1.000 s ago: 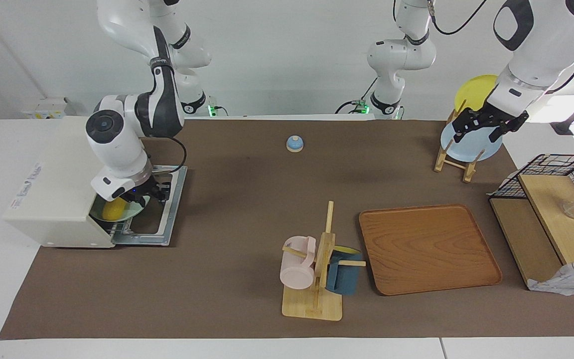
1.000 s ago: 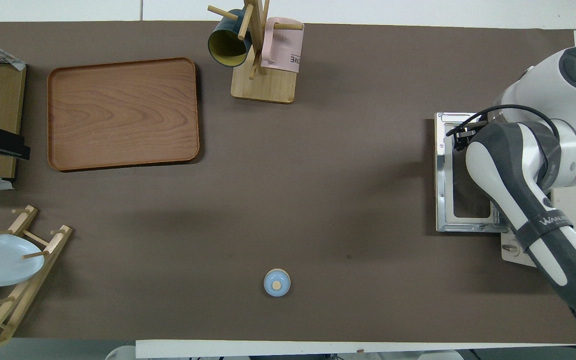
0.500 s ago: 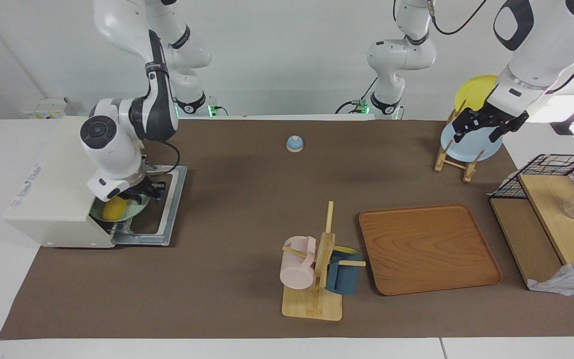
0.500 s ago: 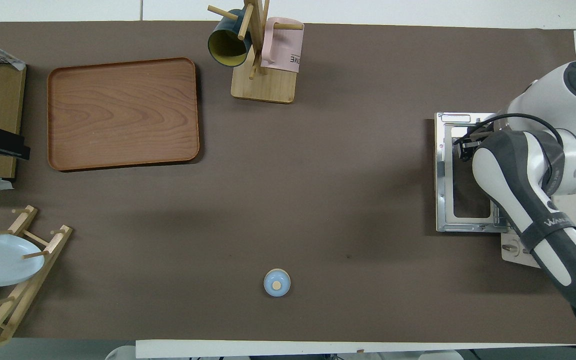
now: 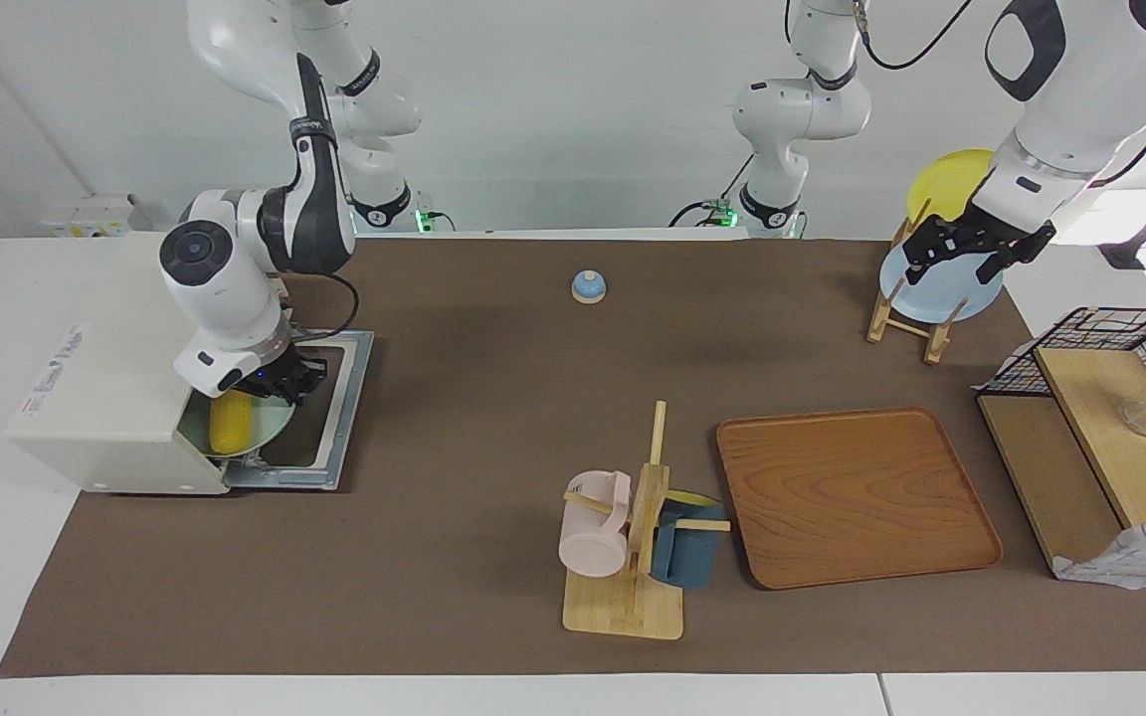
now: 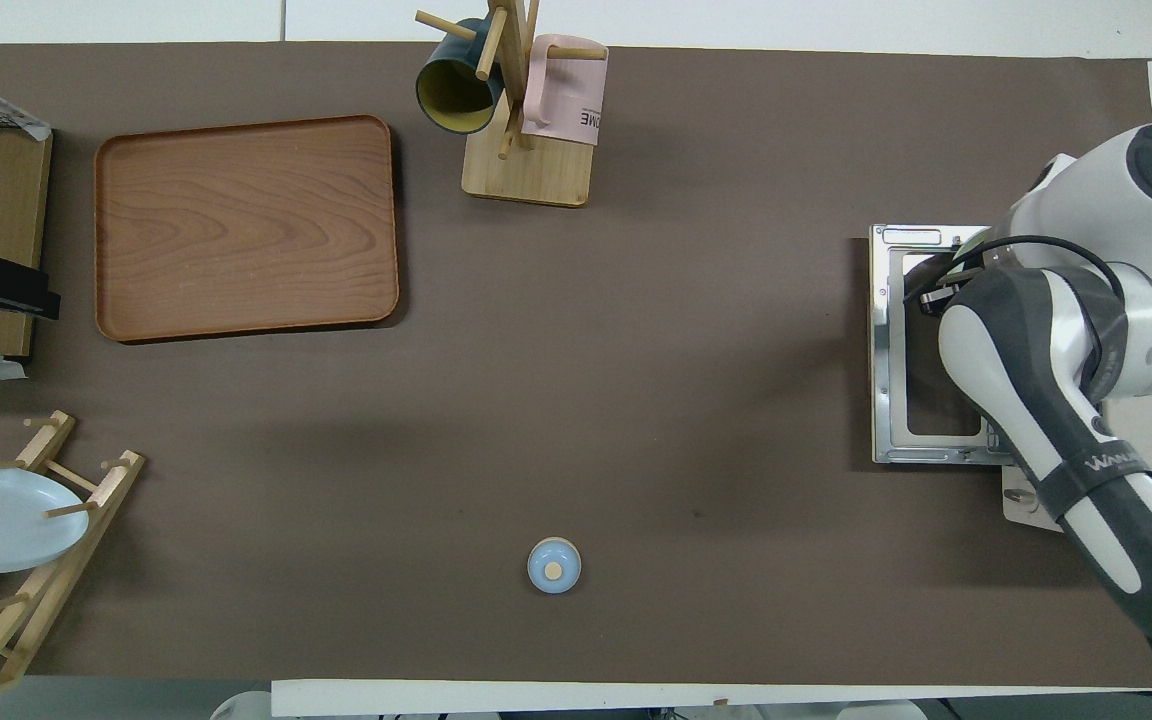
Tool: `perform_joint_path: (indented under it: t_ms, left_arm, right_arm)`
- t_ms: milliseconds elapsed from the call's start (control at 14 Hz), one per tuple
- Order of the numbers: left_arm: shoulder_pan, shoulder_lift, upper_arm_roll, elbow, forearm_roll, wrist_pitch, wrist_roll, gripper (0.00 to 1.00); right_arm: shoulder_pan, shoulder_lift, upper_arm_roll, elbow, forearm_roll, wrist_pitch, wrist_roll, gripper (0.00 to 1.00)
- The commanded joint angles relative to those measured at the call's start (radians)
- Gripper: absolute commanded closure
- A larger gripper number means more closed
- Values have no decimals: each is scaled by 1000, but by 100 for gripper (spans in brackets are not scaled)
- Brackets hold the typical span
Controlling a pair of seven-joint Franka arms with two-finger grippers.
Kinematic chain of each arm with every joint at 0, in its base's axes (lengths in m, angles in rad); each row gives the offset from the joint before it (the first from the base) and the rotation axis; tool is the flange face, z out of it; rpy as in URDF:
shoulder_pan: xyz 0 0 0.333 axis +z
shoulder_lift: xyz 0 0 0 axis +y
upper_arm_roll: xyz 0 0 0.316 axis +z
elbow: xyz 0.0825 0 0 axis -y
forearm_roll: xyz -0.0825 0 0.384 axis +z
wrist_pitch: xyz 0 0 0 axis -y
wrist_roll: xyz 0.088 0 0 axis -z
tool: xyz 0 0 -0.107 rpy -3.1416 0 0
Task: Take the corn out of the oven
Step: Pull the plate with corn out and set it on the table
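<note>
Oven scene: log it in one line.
right gripper: at oven mouth, gripping plate's rim | corn: on plate, ungrasped | left gripper: waiting

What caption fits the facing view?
Right gripper at the open oven, beside the corn on its plate.

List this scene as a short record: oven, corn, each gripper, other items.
oven: at the right arm's end of the table, door folded down flat
corn: lying on a pale green plate at the oven's mouth
right gripper: at the oven opening, gripping the plate's rim, beside the corn
left gripper: waits over the plate rack
other items: tray, mug stand, small blue knob
</note>
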Motion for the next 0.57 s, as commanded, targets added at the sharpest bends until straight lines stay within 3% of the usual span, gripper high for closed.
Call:
perform_joint_path:
  t_ms: [0,286,500]
  left_arm:
    - [8,-9,-2,-5,4,13,11,0]
    - [8,-9,-5,-6,4,13,11,0]
    - [8,-8,-5,-6,4,13,11,0]
  right_arm:
    - [164,50,5,167,-4,-117,190,100]
    - [452,263,6,537,11,-294,637,100]
    - [585,504,37,844,43,-285,864,100]
